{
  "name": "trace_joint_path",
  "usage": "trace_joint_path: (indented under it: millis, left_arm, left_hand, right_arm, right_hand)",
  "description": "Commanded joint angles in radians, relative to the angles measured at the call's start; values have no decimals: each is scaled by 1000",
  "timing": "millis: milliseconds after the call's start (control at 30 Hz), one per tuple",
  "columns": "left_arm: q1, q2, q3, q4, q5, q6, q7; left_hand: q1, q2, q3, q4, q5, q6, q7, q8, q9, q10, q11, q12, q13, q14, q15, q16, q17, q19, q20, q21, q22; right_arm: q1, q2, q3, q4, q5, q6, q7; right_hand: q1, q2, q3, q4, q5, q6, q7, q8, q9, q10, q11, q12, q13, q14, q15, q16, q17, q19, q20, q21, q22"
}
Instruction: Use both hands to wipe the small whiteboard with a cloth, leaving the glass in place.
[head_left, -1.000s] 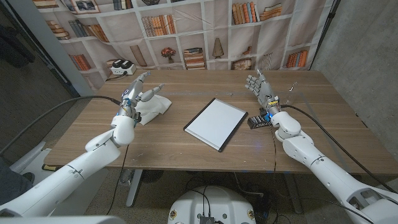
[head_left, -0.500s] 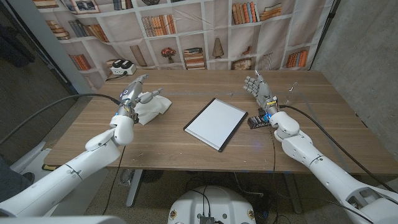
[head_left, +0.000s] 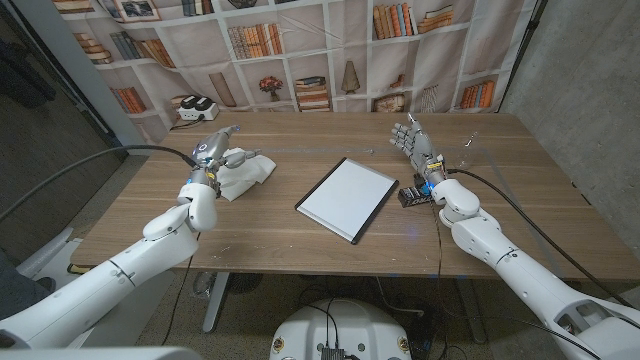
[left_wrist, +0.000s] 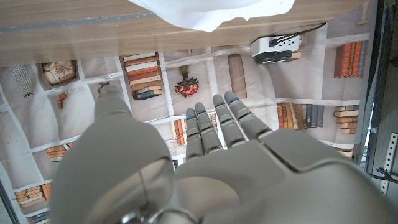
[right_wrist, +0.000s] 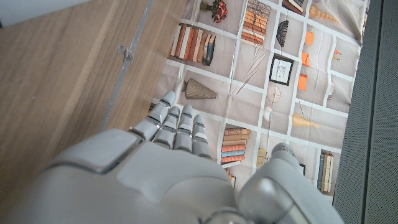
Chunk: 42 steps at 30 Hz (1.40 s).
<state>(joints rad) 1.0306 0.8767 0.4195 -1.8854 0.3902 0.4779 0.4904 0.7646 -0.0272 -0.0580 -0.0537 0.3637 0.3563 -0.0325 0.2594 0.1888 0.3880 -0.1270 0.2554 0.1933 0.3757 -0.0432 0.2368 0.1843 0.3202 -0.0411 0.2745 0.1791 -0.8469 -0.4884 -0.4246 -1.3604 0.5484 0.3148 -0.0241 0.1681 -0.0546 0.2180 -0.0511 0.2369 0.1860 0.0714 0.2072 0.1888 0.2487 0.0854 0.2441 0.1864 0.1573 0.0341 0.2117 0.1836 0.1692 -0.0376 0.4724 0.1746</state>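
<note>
The small whiteboard (head_left: 347, 198) lies blank near the middle of the wooden table (head_left: 270, 235), turned at an angle. A crumpled white cloth (head_left: 243, 172) lies to its left, and its edge appears in the left wrist view (left_wrist: 211, 11). My left hand (head_left: 216, 150) hovers at the cloth's left end with fingers stretched out (left_wrist: 217, 130), holding nothing. My right hand (head_left: 413, 138) stands upright to the right of the board, fingers apart and empty (right_wrist: 168, 155). A faint clear thing (head_left: 470, 141), perhaps the glass, stands further right.
A small black box (head_left: 413, 196) lies by my right wrist, close to the board's right corner. A white device with black parts (head_left: 195, 108) sits at the table's back left. A bookshelf backdrop hangs behind the table.
My left hand has drifted slightly toward the cloth and turned a little. The right hand, board and cloth have not moved.
</note>
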Motion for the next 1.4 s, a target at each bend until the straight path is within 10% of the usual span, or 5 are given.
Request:
trace_joint_path:
  millis: [33, 567, 1400]
  left_arm:
    - [-14, 38, 6, -44, -1, 111, -61]
    - [-99, 78, 69, -43, -19, 263, -193]
    - [-261, 140, 262, -40, 103, 437, -402]
  left_hand:
    - [6, -4, -13, 1, 4, 39, 4, 11, 2, 45, -1, 9, 2, 34, -64, 7, 4, 33, -29, 13, 5]
    - [56, -29, -38, -22, 5, 145, -1, 22, 2, 160, -20, 14, 6, 161, -90, 21, 4, 148, -40, 33, 4]
    - [164, -3, -30, -58, 7, 136, -16, -18, 3, 122, 8, -41, 5, 117, -96, -31, 3, 126, -33, -4, 3]
  right_arm:
    - [2, 8, -1, 9, 6, -5, -7]
    - [-4, 4, -6, -6, -5, -18, -24]
    - [22, 29, -15, 32, -1, -25, -25]
  right_hand:
    - [3, 6, -4, 0, 5, 7, -1, 3, 1, 10, -2, 4, 0, 7, 2, 1, 4, 10, -34, -5, 2]
    - [4, 8, -5, -1, 5, 10, -1, 2, 1, 13, -1, 3, 0, 10, 4, -1, 4, 12, -32, -10, 2]
    - [6, 12, -7, -3, 4, 11, -1, -1, 1, 17, -1, 0, 1, 15, 4, -5, 5, 17, -29, -20, 2]
